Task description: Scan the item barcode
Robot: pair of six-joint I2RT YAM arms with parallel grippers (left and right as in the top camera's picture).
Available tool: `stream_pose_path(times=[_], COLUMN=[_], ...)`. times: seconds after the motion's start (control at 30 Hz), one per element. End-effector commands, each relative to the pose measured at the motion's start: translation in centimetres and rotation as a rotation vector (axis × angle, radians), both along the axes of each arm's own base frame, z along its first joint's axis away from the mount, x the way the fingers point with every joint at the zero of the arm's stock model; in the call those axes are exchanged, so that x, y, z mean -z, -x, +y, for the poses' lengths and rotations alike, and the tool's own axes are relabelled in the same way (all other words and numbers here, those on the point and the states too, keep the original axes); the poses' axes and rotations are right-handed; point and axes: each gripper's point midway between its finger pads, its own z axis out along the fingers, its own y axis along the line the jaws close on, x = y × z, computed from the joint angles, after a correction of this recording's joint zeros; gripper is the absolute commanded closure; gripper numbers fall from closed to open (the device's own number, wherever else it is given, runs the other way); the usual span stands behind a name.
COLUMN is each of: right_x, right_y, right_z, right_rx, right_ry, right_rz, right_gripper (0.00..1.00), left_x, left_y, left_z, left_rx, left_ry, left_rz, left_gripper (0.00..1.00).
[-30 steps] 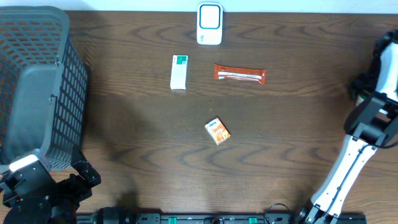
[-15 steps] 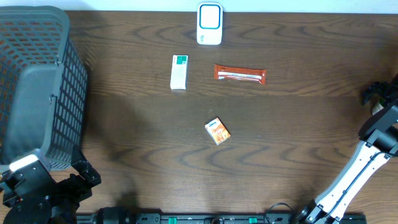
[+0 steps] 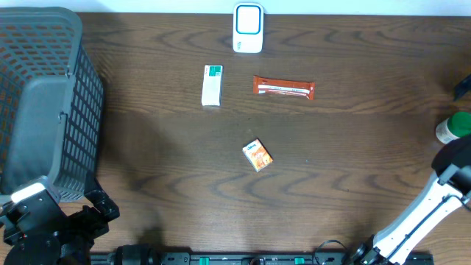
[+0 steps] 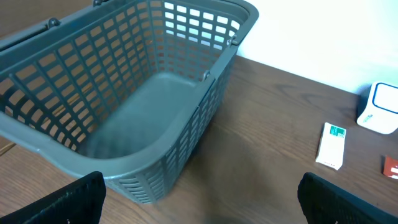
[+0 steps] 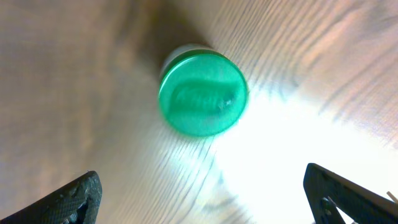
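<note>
The bottle (image 5: 202,93) sits in the upper middle of the right wrist frame. Its round green cap faces the camera and is somewhat blurred, with a sliver of pale body showing behind its upper edge. It lies above the right gripper (image 5: 208,196), whose dark fingers (image 5: 78,196) poke in only at the two lower corners. They are spread as wide as the frame and grasp nothing, and neither touches the bottle. A bright glare washes out the wood grain just right of and below the cap. In the overhead view the bottle (image 3: 455,126) is at the right edge, about mid-height, just above the white arm. The table (image 3: 162,162) is dark brown wood with a wavy grain. At top centre stands the scanner (image 3: 248,28), a rounded white block with a blue-outlined white face. Below it to the left lies a slim white box (image 3: 212,85) with a green end, and to the right a flat orange-brown bar (image 3: 283,87) in a crimped wrapper. A small orange carton (image 3: 257,155) lies askew near the middle. A grey plastic basket (image 3: 81,103) with lattice walls fills the upper left. The left gripper (image 4: 208,199) shows matt black fingertips at the lower corners of its own frame, fully apart and empty, with the basket (image 4: 186,143) ahead of it and the scanner (image 4: 380,109) at the right edge.
</note>
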Motion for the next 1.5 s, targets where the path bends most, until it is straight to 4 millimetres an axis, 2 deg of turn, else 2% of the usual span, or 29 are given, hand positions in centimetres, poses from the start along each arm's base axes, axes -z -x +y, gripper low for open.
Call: stream_pose_path(times=[0.0, 0.07, 0.13, 0.2, 0.23, 0.27, 0.37, 0.43, 0.53, 0.63, 0.77, 0.8, 0.87, 0.93, 1.1, 1.27, 1.37, 1.47], right_x=[-5.4, -7.5, -10.1, -11.1, -11.4, -11.3, -10.0, -8.5, -5.6, -1.6, 3.4, 4.4, 5.9, 6.8, 7.7, 8.0, 8.8, 10.2], right_y=[-1.0, -1.9, -3.6, -5.2, -6.7, -7.7, -11.6, -12.9, -12.9, -10.9, -6.5, -6.0, -4.7, -3.8, -1.8, -0.1, 1.4, 3.0], right_z=[2.9, 5.3, 10.0, 13.8, 16.7, 18.6, 26.4, 30.8, 37.2, 42.5, 47.0, 48.2, 50.8, 52.3, 55.1, 57.0, 57.8, 57.6], right_rx=[-0.051, -0.095, -0.192, -0.271, -0.348, -0.398, -0.649, -0.795, -0.939, -1.046, -1.11, -1.112, -1.08, -1.005, -0.805, -0.609, -0.517, -0.423], right_ry=[0.009, -0.017, -0.075, -0.083, -0.08, -0.083, -0.082, -0.076, -0.136, -0.216, -0.283, -0.296, -0.341, -0.334, -0.289, -0.213, -0.165, -0.093], right_rz=[-0.146, -0.222, -0.322, -0.358, -0.377, -0.388, -0.409, -0.392, -0.332, -0.201, 0.044, 0.07, 0.112, 0.143, 0.179, 0.18, 0.2, 0.241], right_gripper=[0.01, 0.01, 0.01, 0.01, 0.01, 0.01, 0.01, 0.01, 0.01, 0.01, 0.01, 0.01, 0.01, 0.01, 0.01, 0.01, 0.01, 0.01], left_x=[0.3, 0.3, 0.3, 0.3, 0.3, 0.3, 0.3, 0.3, 0.3, 0.3, 0.3, 0.3, 0.3, 0.3, 0.3, 0.3, 0.3, 0.3], left_y=[-0.1, -0.1, -0.1, -0.1, -0.1, -0.1, -0.1, -0.1, -0.1, -0.1, -0.1, -0.1, -0.1, -0.1, -0.1, -0.1, -0.1, -0.1], left_z=[0.0, 0.0, 0.0, 0.0, 0.0, 0.0, 0.0, 0.0, 0.0, 0.0, 0.0, 0.0, 0.0, 0.0, 0.0, 0.0, 0.0, 0.0], left_rx=[-0.001, -0.001, -0.001, -0.001, -0.001, -0.001, -0.001, -0.001, -0.001, -0.001, -0.001, -0.001, -0.001, -0.001, -0.001, -0.001, -0.001, -0.001], left_ry=[0.01, 0.01, 0.01, 0.01, 0.01, 0.01, 0.01, 0.01, 0.01, 0.01, 0.01, 0.01, 0.01, 0.01, 0.01, 0.01, 0.01, 0.01], left_rz=[0.007, 0.007, 0.007, 0.007, 0.007, 0.007, 0.007, 0.007, 0.006, 0.007, 0.007, 0.007, 0.007, 0.007, 0.007, 0.007, 0.007, 0.007], left_gripper=[0.0, 0.0, 0.0, 0.0, 0.0, 0.0, 0.0, 0.0, 0.0, 0.0, 0.0, 0.0, 0.0, 0.0, 0.0, 0.0, 0.0, 0.0])
